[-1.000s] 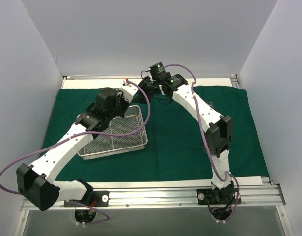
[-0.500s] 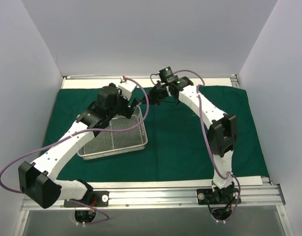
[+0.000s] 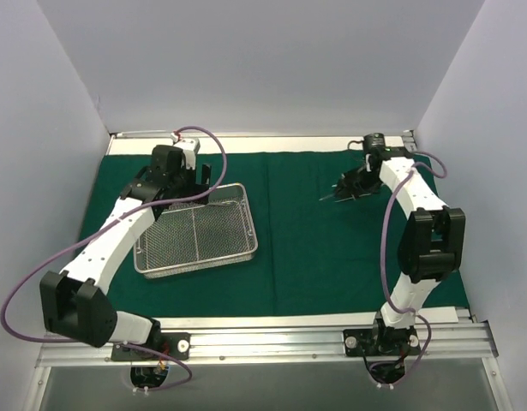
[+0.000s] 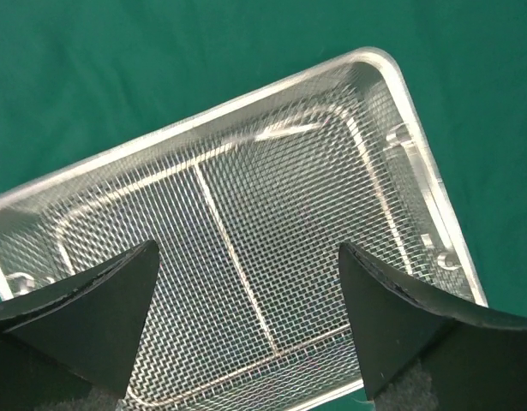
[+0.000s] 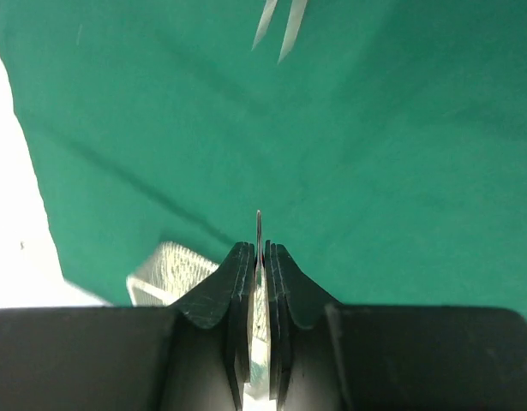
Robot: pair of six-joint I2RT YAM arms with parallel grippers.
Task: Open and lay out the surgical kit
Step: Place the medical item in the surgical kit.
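The dark green cloth of the surgical kit lies spread flat over the table. On its left half stands the silver wire-mesh tray, with a thin, shiny metal piece in it along the far side. My left gripper hangs open above the tray's far edge, nothing between its fingers. Over the cloth's far right, my right gripper is shut on a thin metal instrument, seen edge-on between the fingers. Two pointed silver tips show at the top of the right wrist view.
White walls enclose the table on the left, back and right. An aluminium rail carrying both arm bases runs along the near edge. A white strip of table shows beyond the cloth. Purple cables loop off both arms.
Both grippers were close together above the tray's far right corner. The left one has opened and drawn back left; the right one has shut on the instrument and swung right.
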